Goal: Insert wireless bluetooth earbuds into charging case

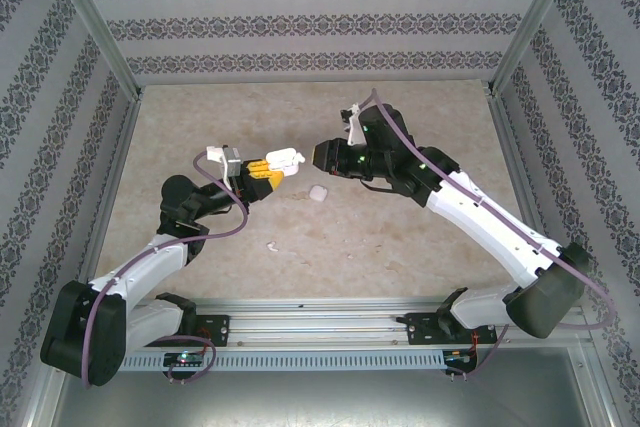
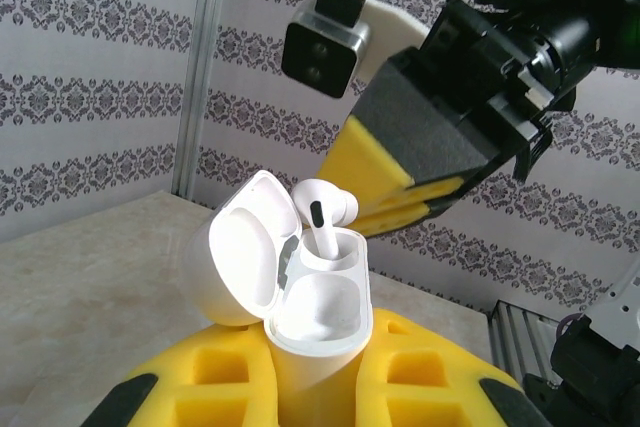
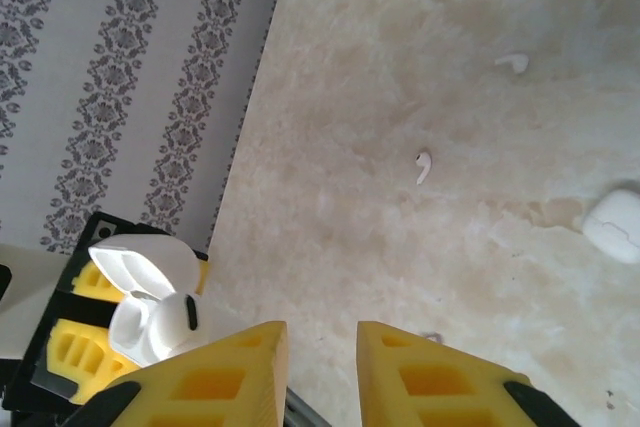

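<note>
The left claw (image 2: 315, 387) is shut tight on the open case (image 2: 320, 319), one earbud (image 2: 325, 209) stands stem-down in its far slot, and the right claw (image 3: 322, 372), empty and only a little open, hangs just past that earbud's top.

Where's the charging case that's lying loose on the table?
In the top view the loose case lies near the middle of the table, just nearside of the gap between the left pincer, holding the open case, and the right pincer.

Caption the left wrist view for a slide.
Left tool holds open case, one earbud standing in its slot, right tool just beyond.
</note>
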### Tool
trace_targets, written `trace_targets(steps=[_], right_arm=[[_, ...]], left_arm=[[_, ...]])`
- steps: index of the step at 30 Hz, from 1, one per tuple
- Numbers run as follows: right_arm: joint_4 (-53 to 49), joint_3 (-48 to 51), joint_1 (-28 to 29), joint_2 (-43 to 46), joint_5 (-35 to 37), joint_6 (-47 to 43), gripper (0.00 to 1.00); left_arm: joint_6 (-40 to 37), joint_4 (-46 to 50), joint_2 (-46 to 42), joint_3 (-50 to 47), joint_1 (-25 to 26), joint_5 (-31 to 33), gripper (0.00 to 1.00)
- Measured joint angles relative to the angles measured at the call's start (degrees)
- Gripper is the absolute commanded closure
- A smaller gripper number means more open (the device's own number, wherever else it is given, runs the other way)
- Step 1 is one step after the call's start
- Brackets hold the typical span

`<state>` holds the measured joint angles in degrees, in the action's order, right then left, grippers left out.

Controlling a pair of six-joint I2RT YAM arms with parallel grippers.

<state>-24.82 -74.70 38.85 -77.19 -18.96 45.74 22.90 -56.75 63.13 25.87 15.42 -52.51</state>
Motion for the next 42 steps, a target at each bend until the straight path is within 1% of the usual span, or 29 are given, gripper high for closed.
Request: trace_targets(steps=[9, 16, 24, 30, 42], right_arm=[[4.09, 0.96, -0.11, 0.02, -4.94, 0.42, 0.77], [4.50, 0.96, -0.09, 0.22, -6.97, 0.42, 0.77], [4.44, 0.96, 0.04, 0.22, -7.50, 0.39, 0.77], [3.63, 0.92, 1.18, 0.22, -7.50, -0.09, 0.77], [0.22, -2.10, 2.32, -0.79, -7.50, -2.40, 0.76]], left_arm=[[0.20, -0.35, 0.00, 0.04, 0.61, -0.02, 1.00], [0.33, -0.37, 0.00, 0.04, 0.66, -0.02, 1.00], [0.33, -0.37, 0.00, 0.24, 0.66, -0.02, 1.00], [0.31, -0.35, -0.02, 0.33, 0.70, -0.02, 1.00], [0.04, -0.20, 0.04, 0.44, 1.09, 0.00, 1.00]])
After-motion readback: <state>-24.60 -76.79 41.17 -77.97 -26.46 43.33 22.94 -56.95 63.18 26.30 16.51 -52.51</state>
